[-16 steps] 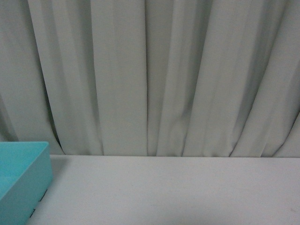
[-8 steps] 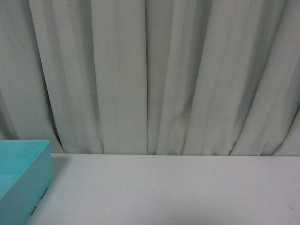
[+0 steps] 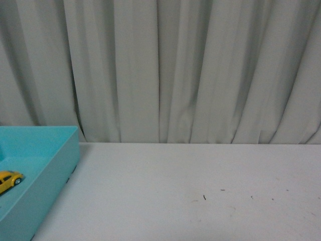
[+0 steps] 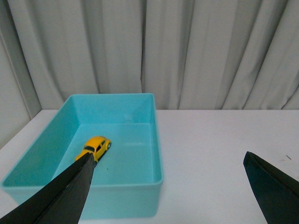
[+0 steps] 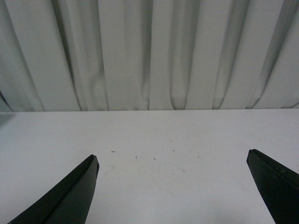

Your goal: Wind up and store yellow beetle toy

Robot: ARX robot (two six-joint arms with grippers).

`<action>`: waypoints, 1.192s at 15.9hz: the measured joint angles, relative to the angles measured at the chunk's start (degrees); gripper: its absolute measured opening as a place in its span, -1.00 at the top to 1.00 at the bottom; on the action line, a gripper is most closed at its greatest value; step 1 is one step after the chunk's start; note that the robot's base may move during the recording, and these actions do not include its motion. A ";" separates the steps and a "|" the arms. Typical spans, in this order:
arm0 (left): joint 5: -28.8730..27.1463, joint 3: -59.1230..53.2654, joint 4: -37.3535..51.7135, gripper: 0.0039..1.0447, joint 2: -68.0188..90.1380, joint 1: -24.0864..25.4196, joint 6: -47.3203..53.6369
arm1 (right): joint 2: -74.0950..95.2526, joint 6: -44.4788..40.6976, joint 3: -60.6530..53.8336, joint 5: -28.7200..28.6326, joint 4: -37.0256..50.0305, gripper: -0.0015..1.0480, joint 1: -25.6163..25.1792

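Yellow beetle toy (image 4: pixel 96 147): one item, lying on the floor of the turquoise bin (image 4: pixel 158 154), on its wheels, nothing gripping it.

Left gripper (image 4: pixel 170 186): nearest the left wrist camera; two dark fingers (image 4: pixel 60 196) spread wide apart, nothing between them, held above the table in front of the bin. One fingertip overlaps the toy's near end in that view.

Right gripper (image 5: pixel 173 186): fingers (image 5: pixel 65 198) likewise spread wide, holding nothing, over bare table.

Table (image 3: pixel 190 191): white, matt, a few small dark specks on its surface. The bin stands at its left side as seen from the front.

Bin: rectangular, open-topped, plain inside; cut off by the left edge of the front view, whole in the left wrist view.

Toy orientation: long axis runs diagonally across the bin floor. Which end is the nose cannot be told. In the front view only part of the toy (image 3: pixel 10 179) shows, cut off at the frame edge.

Curtain (image 3: pixel 190 70): pale grey-white, hanging in vertical folds, closing off the far edge of the table across all views.
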 joint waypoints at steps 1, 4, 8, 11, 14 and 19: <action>-0.02 0.00 -0.13 -0.88 0.00 0.00 0.00 | 0.02 -0.02 0.00 0.02 -0.13 -0.87 0.00; -0.02 0.02 -0.04 -0.88 0.00 0.00 0.00 | 0.02 0.00 0.00 0.00 -0.04 -0.87 0.00; -0.02 0.02 0.07 -0.88 0.00 0.00 0.00 | -0.02 0.00 0.00 0.00 -0.04 -0.87 0.00; -0.02 0.02 0.07 -0.88 0.00 0.00 0.00 | -0.02 -0.02 0.00 0.00 -0.04 -0.87 0.00; -0.02 0.02 0.07 -0.88 0.00 0.00 0.00 | -0.02 0.00 0.00 0.00 -0.04 -0.87 0.00; -0.02 0.02 0.07 -0.88 0.00 0.00 0.00 | -0.02 0.00 0.00 0.00 -0.04 -0.87 0.00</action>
